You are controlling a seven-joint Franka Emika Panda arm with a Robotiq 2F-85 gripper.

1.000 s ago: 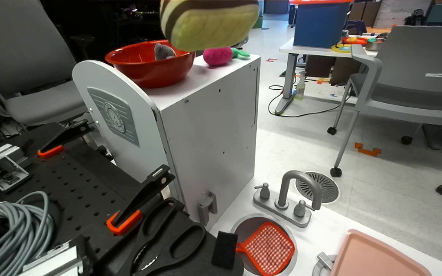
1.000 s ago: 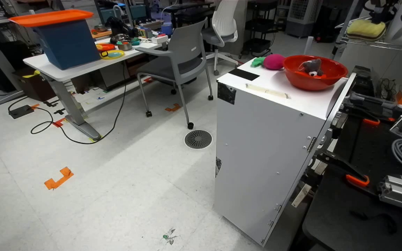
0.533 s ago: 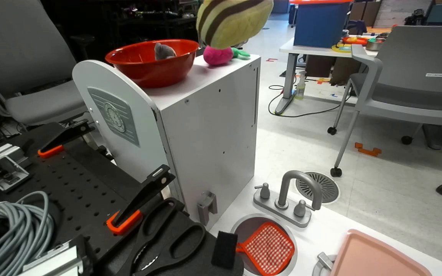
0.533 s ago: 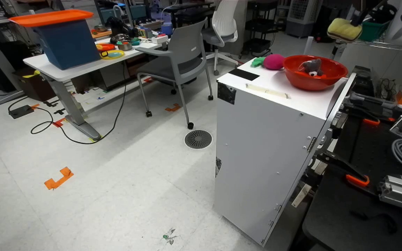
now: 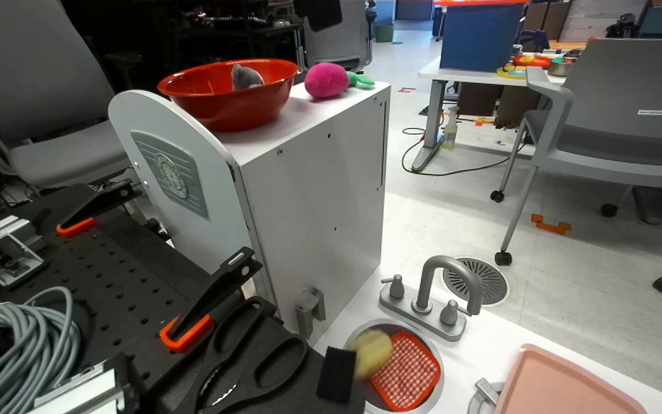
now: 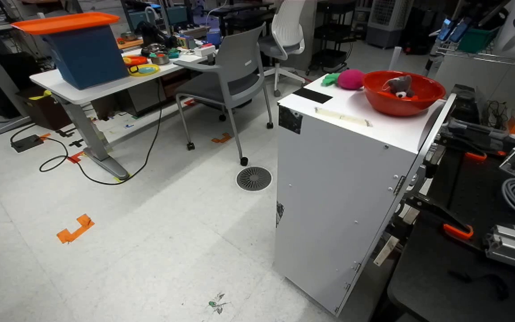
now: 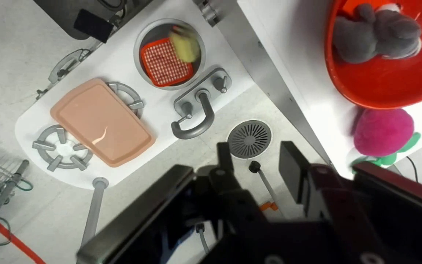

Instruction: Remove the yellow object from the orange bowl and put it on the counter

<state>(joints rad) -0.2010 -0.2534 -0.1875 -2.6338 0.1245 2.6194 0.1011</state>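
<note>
The yellow object, a plush with brown stripes, is a motion-blurred yellow patch in an exterior view. It is over or in the sink, overlapping the red-checked orange mesh; in the wrist view its blurred shape shows there too. I cannot tell whether it touches. My gripper is open and empty, high above the floor drain; it also shows in an exterior view. The orange bowl stands on the counter, the tall cabinet's white top, and holds a grey plush animal.
A pink plush with green leaves lies beside the bowl. A grey faucet rises beside the sink on the lower white top. A pink tray lies partly over a burner there. A black pegboard table with clamps stands alongside.
The gripper held the yellow plush up high beside the cabinet and moved away from the bowl. It has opened and let go, and the plush has dropped to the sink. Bowl unmoved.
</note>
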